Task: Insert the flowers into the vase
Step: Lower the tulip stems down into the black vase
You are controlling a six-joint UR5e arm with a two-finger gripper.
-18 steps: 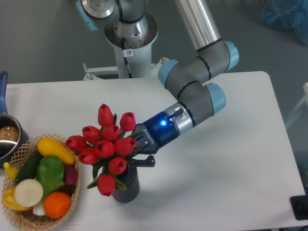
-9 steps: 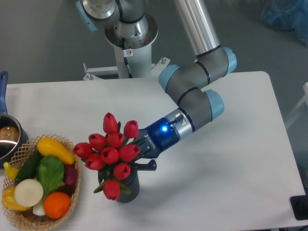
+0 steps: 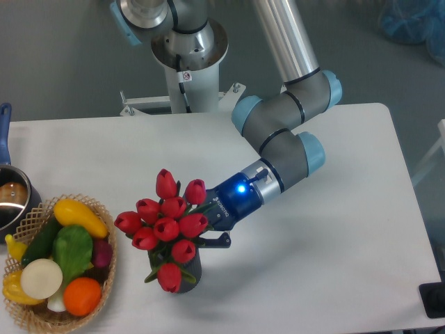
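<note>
The flowers (image 3: 166, 226), a bunch of red tulips with green stems, stand tilted left over the vase (image 3: 186, 276), a dark grey cylinder near the table's front edge. The buds cover most of the vase's mouth, so where the stems end is hidden. My gripper (image 3: 206, 229) reaches in from the right, just above the vase, shut on the flowers' stems. One dark finger (image 3: 217, 241) shows below the bunch.
A wicker basket (image 3: 31, 316) of coloured fruit and vegetables sits at the front left, close to the bunch. A steel pot (image 3: 11, 202) with a blue handle is at the left edge. The arm's base stands behind the table.
The gripper and the flowers have shifted right and down, bringing the bunch more squarely over the vase. The lower buds now hang in front of the vase's rim.
</note>
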